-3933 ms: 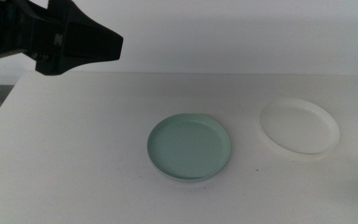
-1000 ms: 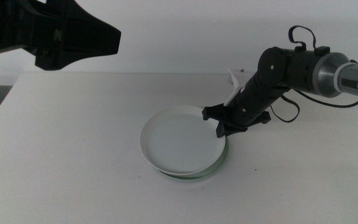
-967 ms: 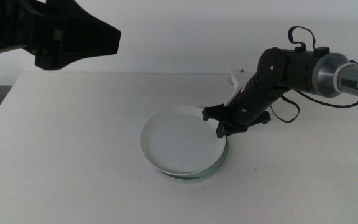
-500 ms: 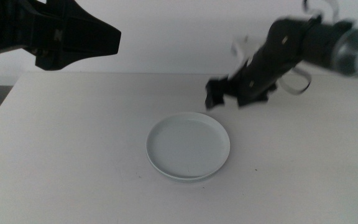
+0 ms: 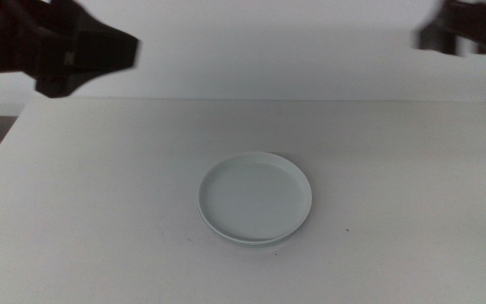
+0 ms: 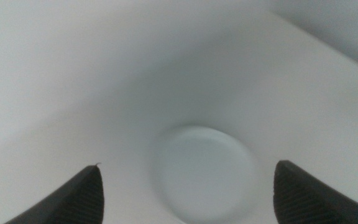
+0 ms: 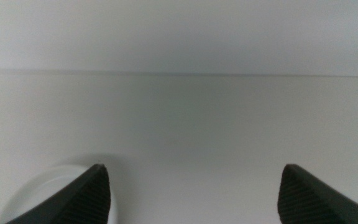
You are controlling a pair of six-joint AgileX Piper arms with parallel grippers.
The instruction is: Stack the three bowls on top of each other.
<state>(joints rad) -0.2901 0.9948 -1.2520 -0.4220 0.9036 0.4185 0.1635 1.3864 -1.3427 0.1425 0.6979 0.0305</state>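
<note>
Bowls (image 5: 256, 198) stacked mid-table — prob. light, stiff, slick; grip rim. Left gripper (image 6: 185, 186), right gripper (image 7: 194, 190): jaws apart, empty.

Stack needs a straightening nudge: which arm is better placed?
Left. The left gripper, open, has the shallow round white bowl topping the stack centred between its jaws in its wrist view. The right gripper, open and raised at far right, sees only that bowl's edge.

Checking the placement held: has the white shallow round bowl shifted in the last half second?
No. The white shallow round bowl sits at the same spot on the white table, nested on the mint green bowl, whose rim barely shows.
</note>
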